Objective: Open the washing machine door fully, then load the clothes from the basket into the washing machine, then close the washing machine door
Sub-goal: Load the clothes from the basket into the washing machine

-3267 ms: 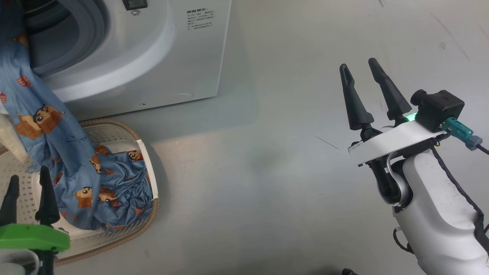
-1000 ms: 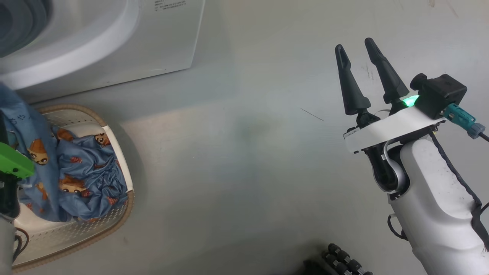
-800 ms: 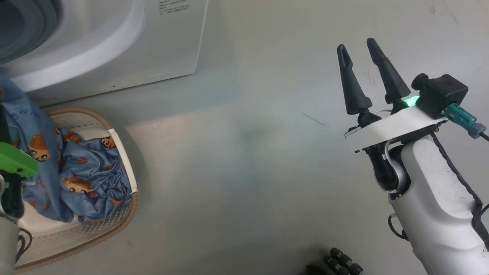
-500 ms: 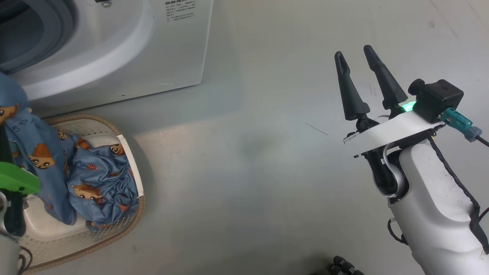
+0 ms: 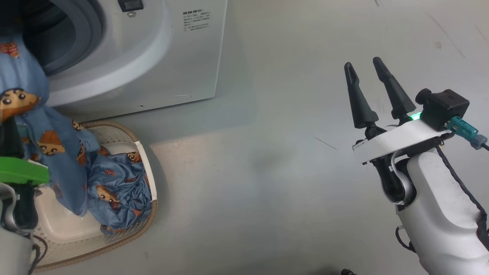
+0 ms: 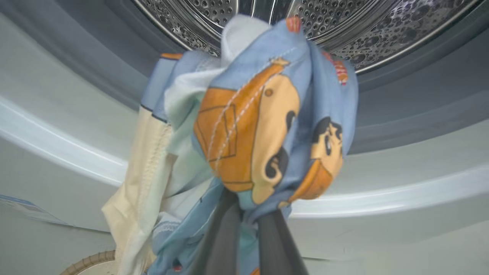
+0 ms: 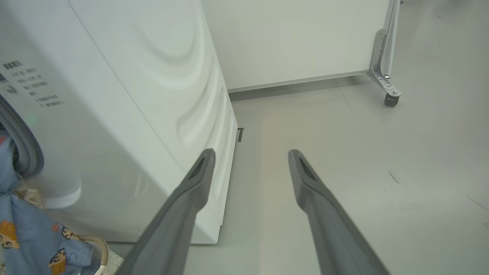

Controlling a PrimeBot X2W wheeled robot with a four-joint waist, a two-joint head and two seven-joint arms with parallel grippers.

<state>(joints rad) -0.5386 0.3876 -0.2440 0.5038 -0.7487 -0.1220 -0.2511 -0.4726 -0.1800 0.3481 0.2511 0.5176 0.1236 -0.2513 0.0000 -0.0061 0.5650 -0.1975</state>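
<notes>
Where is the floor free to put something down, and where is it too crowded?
The grey floor between the basket and the right gripper is bare. It is crowded at the mouth of the washing machine: the left gripper holds the clothes there, trailing into the basket.

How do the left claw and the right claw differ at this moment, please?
The left claw is shut on the clothes; the right claw is open and holds nothing. The left claw points at the drum of the washing machine; the right claw hangs over the floor beside it. Both have two long dark fingers.
</notes>
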